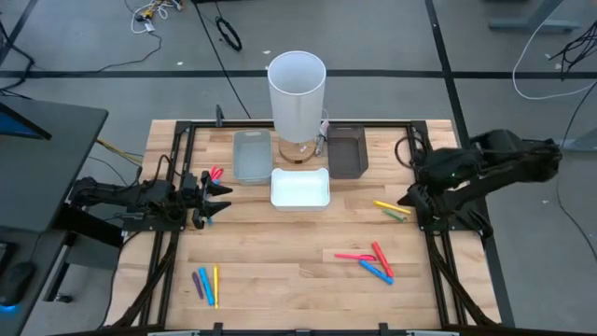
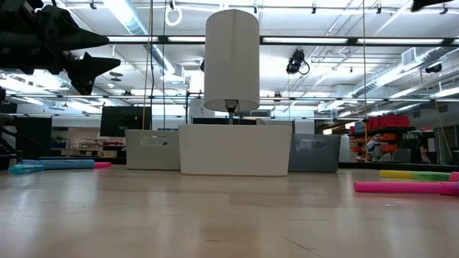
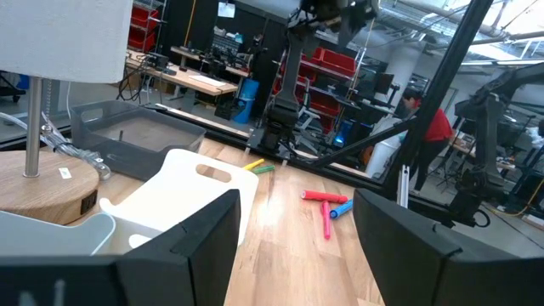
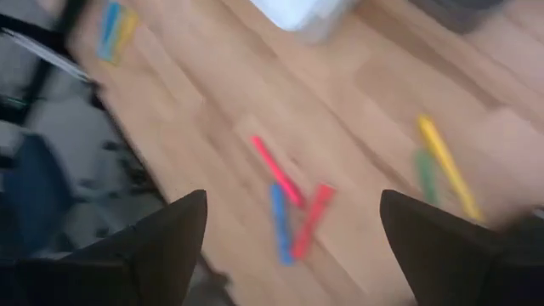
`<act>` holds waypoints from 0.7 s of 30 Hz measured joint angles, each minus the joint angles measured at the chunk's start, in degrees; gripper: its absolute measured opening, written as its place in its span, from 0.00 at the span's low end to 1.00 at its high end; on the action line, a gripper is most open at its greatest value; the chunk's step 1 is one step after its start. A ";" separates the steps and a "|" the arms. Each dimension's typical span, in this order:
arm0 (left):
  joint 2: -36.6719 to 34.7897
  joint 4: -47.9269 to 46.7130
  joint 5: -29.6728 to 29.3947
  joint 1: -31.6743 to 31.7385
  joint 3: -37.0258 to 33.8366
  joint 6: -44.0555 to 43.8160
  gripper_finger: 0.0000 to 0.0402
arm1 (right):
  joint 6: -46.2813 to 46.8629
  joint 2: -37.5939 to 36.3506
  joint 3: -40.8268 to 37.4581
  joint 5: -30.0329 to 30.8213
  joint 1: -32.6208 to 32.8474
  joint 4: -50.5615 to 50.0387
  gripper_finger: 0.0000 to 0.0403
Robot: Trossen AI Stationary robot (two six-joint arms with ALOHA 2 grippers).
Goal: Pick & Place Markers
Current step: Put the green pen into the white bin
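Markers lie flat in loose groups on the wooden table. A yellow and a green marker (image 1: 392, 209) lie at the right, and red, pink and blue markers (image 1: 371, 260) lie nearer the front. Purple, blue and yellow markers (image 1: 206, 284) lie at the front left. A red marker (image 1: 215, 173) lies by my left gripper (image 1: 220, 199), which stands open and level at the left edge. My right gripper (image 1: 408, 198) hangs open above the right side, tilted down. In the right wrist view its fingers frame the red and blue markers (image 4: 293, 217) from well above.
A tall white cylinder on a wooden base (image 1: 297, 91) stands at the far middle. A grey tray (image 1: 251, 156), a white tray (image 1: 300, 189) and a dark tray (image 1: 347, 151) sit around it. Bare wood lies in the table's middle and along the front.
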 joint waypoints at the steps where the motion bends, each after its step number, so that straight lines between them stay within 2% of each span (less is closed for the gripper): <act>1: 0.01 0.00 0.00 0.00 0.00 -0.01 0.58 | 0.23 0.28 0.00 0.57 0.73 -1.74 0.87; 8: 0.02 0.00 -0.02 0.00 0.00 -0.01 0.58 | -3.52 1.85 -1.88 0.83 4.27 -6.20 0.87; 21: 0.02 0.00 0.00 -0.02 0.00 0.01 0.58 | -16.05 5.78 -10.10 1.39 4.35 -6.09 0.87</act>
